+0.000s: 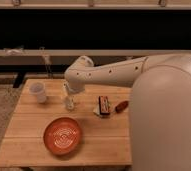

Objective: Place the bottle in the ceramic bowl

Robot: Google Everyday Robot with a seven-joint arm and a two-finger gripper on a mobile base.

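Observation:
The small whitish bottle (69,102) stands upright on the wooden table (104,140), right of the white cup. The orange-red ceramic bowl (62,135) with pale rings sits empty at the front left, just below the bottle. My gripper (69,91) hangs from the white arm directly over the bottle's top, at or around its cap. The arm hides the fingers.
A white cup (38,92) stands at the table's back left. A dark snack packet on a white card (104,106) and a small red-brown object (121,106) lie right of the bottle. A dark shelf runs behind the table. My white body fills the right side.

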